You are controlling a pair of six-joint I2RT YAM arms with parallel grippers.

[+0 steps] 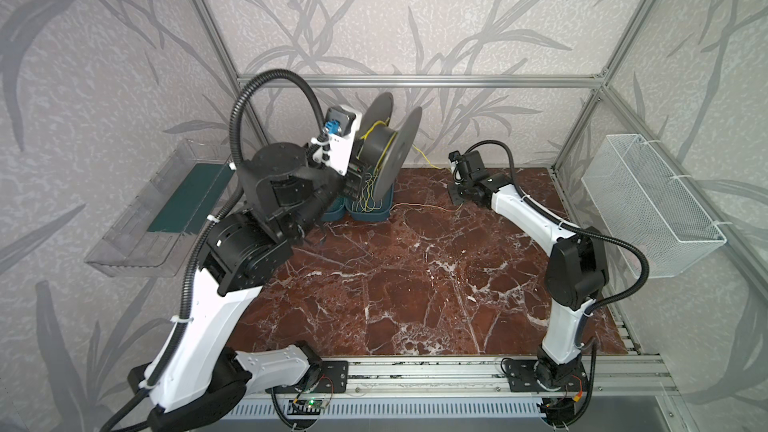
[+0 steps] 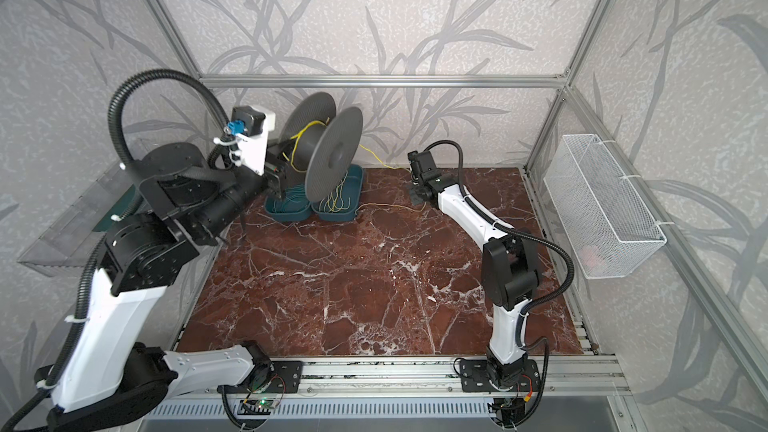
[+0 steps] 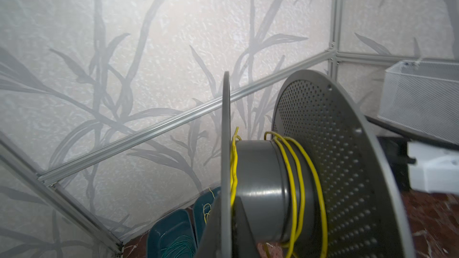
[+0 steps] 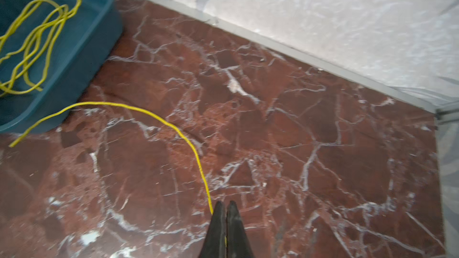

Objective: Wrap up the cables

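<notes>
My left gripper (image 3: 227, 202) is shut on the near flange of a grey spool (image 1: 376, 149) (image 2: 332, 155) and holds it above two teal trays at the back of the table. A few turns of yellow cable (image 3: 298, 182) lie round the spool's hub (image 3: 258, 182). From the spool a yellow strand (image 2: 376, 158) runs right to my right gripper (image 4: 225, 203) (image 1: 455, 199), which is shut on it low over the marble. The free tail of the cable (image 4: 159, 119) (image 1: 424, 206) curves back across the table to the tray. Loose yellow loops (image 4: 37, 38) lie in the right tray (image 2: 355, 190).
The left teal tray (image 2: 272, 211) holds thin teal-green wires (image 3: 178, 246). A white mesh basket (image 1: 652, 205) hangs on the right wall. A clear bin (image 1: 141, 217) with a dark green mat sits outside the left edge. Red marble tabletop (image 1: 395, 284) stretches toward the front rail.
</notes>
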